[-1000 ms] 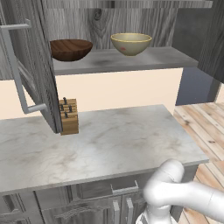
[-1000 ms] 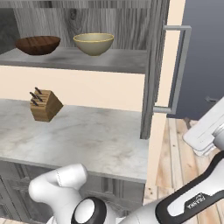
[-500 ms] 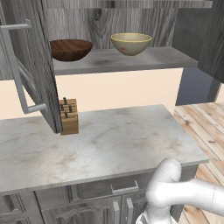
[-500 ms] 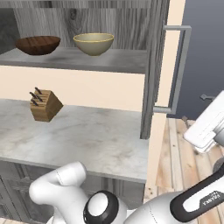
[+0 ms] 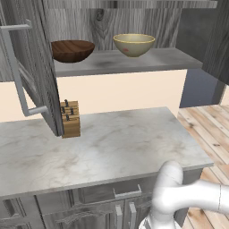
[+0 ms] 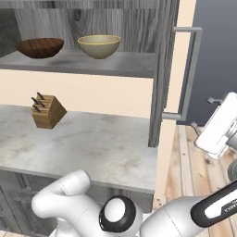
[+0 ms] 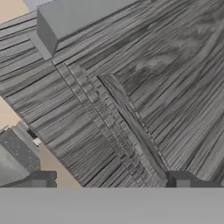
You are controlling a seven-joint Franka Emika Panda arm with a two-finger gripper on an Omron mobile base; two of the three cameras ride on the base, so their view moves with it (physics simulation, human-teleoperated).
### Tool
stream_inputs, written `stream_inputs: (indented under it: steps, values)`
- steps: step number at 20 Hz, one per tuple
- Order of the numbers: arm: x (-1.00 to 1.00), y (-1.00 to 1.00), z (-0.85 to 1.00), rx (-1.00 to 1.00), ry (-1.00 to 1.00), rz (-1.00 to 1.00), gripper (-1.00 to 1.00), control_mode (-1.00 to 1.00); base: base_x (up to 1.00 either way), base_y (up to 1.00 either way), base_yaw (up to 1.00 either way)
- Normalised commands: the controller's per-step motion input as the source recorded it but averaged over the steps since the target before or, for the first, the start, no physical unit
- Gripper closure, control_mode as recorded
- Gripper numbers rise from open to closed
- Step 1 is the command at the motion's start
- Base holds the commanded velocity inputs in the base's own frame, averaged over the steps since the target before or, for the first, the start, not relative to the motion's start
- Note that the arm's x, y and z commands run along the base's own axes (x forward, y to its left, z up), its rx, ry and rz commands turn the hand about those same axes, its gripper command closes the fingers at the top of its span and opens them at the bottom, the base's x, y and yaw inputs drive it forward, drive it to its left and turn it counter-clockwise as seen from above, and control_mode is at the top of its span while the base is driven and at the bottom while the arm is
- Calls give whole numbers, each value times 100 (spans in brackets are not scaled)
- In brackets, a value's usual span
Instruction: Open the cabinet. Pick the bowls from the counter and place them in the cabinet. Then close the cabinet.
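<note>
marbled counter (image 5: 112,147) holds a knife block; both bowls (image 6: 99,46) sit in the cabinet (image 6: 159,78). gripper (image 7: 109,183) spread wide, empty, against a stiff door, probably best swung by its bar handle (image 6: 190,74).

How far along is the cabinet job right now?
Both bowls are already in: the wide dark brown wooden bowl and the smaller beige-tan bowl sit on the shelf of the dark grey wood-grain wall cabinet. Its doors stand open. The open claw faces a panelled door up close, holding nothing. Left: closing both doors.
</note>
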Motion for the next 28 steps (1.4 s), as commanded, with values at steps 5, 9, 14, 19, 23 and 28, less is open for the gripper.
stream_inputs:
  steps: [5, 9, 14, 19, 23, 28]
  values:
    - [23, 68, 1, 0, -4, 0, -100, -100, 0, 0, 0]
    - [12, 84, 11, 0, -6, 0, -100, -100, 0, 0, 0]
    - [1, 91, 21, 0, -12, 0, -100, -100, 0, 0, 0]
    - [0, 100, 26, 1, -20, 0, -100, -100, 0, 0, 0]
    - [0, 100, 25, 2, -23, 0, -100, -100, 0, 0, 0]
    - [0, 100, 9, 0, -23, -1, -100, -100, 0, 0, 0]
